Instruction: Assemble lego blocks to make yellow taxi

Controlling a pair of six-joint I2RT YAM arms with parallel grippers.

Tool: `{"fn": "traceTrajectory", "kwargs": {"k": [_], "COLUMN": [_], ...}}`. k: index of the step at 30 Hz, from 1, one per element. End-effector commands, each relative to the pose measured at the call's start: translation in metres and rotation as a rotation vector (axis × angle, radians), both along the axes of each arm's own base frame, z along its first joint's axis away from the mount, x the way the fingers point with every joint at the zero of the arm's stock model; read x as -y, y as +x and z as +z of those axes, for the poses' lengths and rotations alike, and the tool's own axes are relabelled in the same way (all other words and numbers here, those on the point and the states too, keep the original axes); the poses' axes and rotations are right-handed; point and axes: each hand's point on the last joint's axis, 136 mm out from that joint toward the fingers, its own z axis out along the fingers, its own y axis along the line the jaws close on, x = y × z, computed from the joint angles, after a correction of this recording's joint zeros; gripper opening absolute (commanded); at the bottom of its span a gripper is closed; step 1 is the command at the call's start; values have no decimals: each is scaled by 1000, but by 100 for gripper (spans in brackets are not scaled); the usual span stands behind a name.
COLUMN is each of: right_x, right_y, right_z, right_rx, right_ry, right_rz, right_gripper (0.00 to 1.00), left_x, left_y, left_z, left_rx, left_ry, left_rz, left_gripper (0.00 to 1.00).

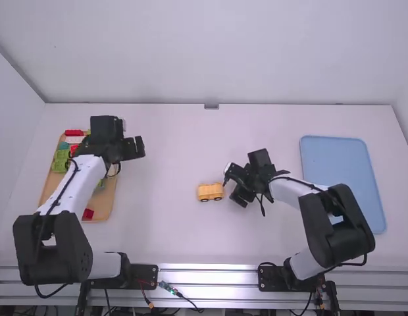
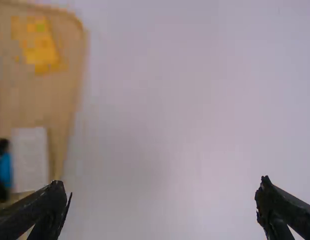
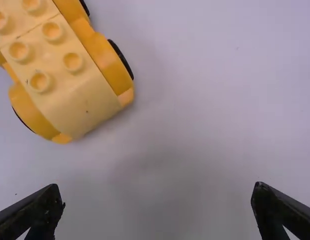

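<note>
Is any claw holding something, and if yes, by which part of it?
Nothing is held. The left black claw and right black claw are open; the yellow plastic block car stands on the white table.

The yellow car body [image 1: 210,191] stands upright on its wheels [image 1: 218,198] near the middle of the desk [image 1: 171,145] — orange-yellow beneath, with paler studded blocks [image 3: 57,67] set end to end on top, and black tyres [image 3: 122,58] at its sides. More yellow blocks [image 2: 41,50] lie in the tan tray [image 2: 70,95] — near a rounded corner.
</note>
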Motion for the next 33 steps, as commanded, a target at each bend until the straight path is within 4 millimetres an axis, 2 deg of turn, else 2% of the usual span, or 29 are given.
{"fn": "traceTrajectory", "kwargs": {"k": [1,2,7,8,12,14,19,21,23,26,27,28,29,30,31,33], "right_x": [-1,-1,0,0,0,0,4,4,5,5,5,5,5,5,5,5], "right_y": [2,2,2,2,3,3,4,4,4,4,4,4,4,4,4,4], "right_z": [9,10,10,10,11,11,9,9,9,9,9,9,9,9,9,9], "right_rx": [21,23,25,25,29,29,34,34,35,34,34,34,34,34,34,34], "right_ry": [13,15,9,10,11,10,-14,-15,-15,-15,-15,-16,-16,-15,-16,-16], "right_rz": [-16,-16,-19,-18,-18,-18,-30,-31,-31,-32,-32,-32,-32,-31,-31,-31], "right_gripper": [99,99,99,99,99,99,99,99,99,99,99,99,99,99,99,99], "left_x": [-28,-37,-60,-70,-80,-82,-91,-94,-95,-98,-98,-99,-99,-100,-100,-102], "left_y": [9,14,24,28,38,50,72,80,83,90,90,91,92,95,95,95], "left_z": [28,39,59,65,71,69,51,34,25,-6,-6,-16,-19,-30,-33,-44], "left_rx": [34,45,28,8,-37,-77,-148,-199,-221,-276,-276,-292,-295,-307,-311,-331], "left_ry": [64,66,60,59,56,29,-7,-17,-22,-28,-28,-31,-33,-35,-37,-40], "left_rz": [98,117,164,182,162,125,123,125,123,126,126,126,125,126,126,129], "left_gripper": [99,100,99,99,99,99,99,99,99,98,98,94,93,85,84,74]}}
